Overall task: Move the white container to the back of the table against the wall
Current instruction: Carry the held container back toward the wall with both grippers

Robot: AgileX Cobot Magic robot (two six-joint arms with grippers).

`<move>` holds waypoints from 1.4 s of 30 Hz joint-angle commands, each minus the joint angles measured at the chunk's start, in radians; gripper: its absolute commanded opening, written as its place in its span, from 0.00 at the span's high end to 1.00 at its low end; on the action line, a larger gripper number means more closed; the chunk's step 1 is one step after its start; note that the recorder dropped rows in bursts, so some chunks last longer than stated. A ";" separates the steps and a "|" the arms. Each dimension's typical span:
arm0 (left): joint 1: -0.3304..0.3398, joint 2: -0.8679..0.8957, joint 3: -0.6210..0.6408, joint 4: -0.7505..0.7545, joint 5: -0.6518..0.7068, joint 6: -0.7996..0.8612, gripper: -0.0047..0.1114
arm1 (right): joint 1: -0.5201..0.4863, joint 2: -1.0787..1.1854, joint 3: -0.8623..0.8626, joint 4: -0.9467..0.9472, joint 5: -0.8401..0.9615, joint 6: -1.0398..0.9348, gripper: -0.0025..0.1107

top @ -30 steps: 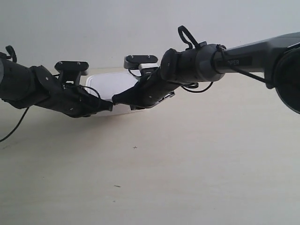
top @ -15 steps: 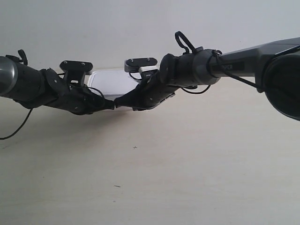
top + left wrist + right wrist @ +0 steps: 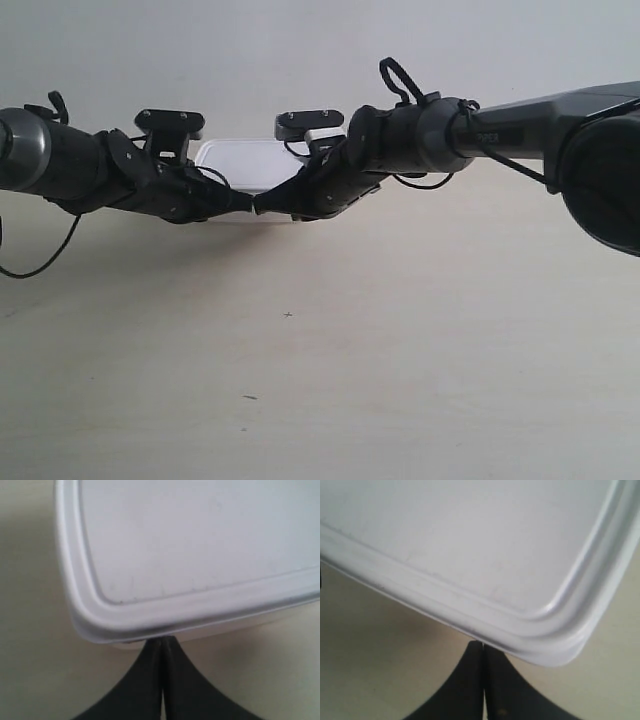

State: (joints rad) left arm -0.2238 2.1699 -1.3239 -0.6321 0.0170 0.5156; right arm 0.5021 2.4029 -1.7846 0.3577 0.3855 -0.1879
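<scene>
The white container (image 3: 243, 163) lies flat and lidded at the back of the table (image 3: 400, 350), close under the wall (image 3: 300, 60). Both arms reach in from the sides, and their black tips meet at its near edge. The tip of the arm at the exterior view's left (image 3: 244, 203) nearly touches the tip of the arm at the exterior view's right (image 3: 264, 205). My left gripper (image 3: 163, 639) is shut, its tips against the container's (image 3: 200, 555) side wall under the lid rim near a corner. My right gripper (image 3: 483, 643) is shut too, pressed under the container's (image 3: 470, 540) rim by another corner.
The long dark right-hand arm (image 3: 520, 125) crosses the upper right of the exterior view, with a large dark housing (image 3: 610, 160) at the edge. A loose cable (image 3: 40, 265) hangs by the left-hand arm. A few dark specks (image 3: 288, 315) mark the tabletop.
The container has slid back toward the wall. Both arms have moved farther back with it, and their shut tips stay against its near edge.
</scene>
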 commanded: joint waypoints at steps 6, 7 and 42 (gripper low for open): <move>-0.005 0.039 -0.047 0.027 -0.017 0.004 0.96 | -0.007 0.044 -0.090 -0.022 0.020 0.016 0.98; -0.005 0.047 -0.049 0.027 -0.017 0.004 0.96 | -0.010 0.044 -0.097 -0.022 0.021 0.016 0.98; 0.018 0.145 -0.217 0.092 0.003 0.005 0.96 | -0.051 0.057 -0.107 -0.052 -0.118 0.031 0.98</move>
State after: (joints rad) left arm -0.2077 2.3130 -1.5253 -0.5563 0.0263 0.5217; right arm 0.4542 2.4617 -1.8844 0.3190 0.2978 -0.1547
